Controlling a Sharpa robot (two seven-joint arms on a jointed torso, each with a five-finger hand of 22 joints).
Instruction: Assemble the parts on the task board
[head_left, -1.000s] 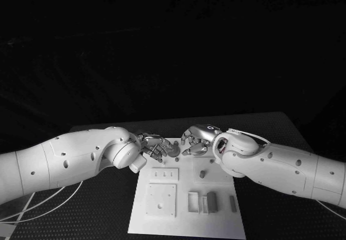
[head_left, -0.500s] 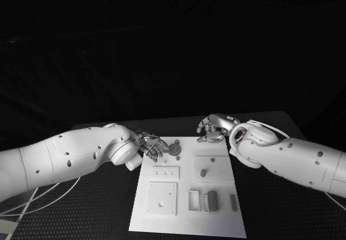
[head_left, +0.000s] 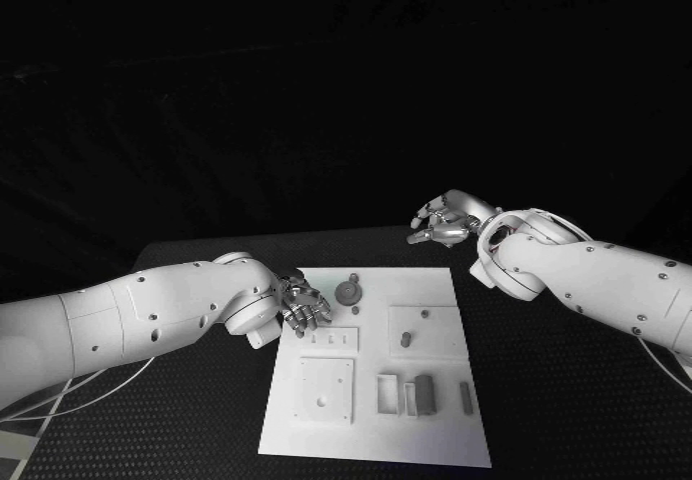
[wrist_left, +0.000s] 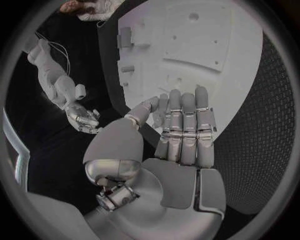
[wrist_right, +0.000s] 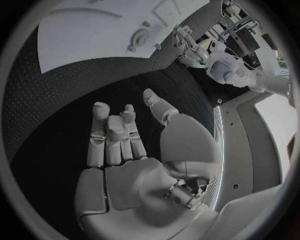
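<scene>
- The task board (head_left: 378, 440), a white plate, lies at the middle of the black desk (head_left: 548, 400).
- A round grey disc part (head_left: 348, 292) sits on the board toward 11 o'clock; a small peg-like part (head_left: 405, 341) stands near the centre, and upright block parts (head_left: 423, 398) stand toward 5 o'clock.
- The left robot hand (head_left: 303, 305) hangs over the board's 10 o'clock edge, just beside the disc, fingers bent toward the thumb, holding a small part between thumb and index finger.
- The right robot hand (head_left: 444, 220) is off the board toward 1 o'clock, over the desk, loosely curled and empty.
</scene>
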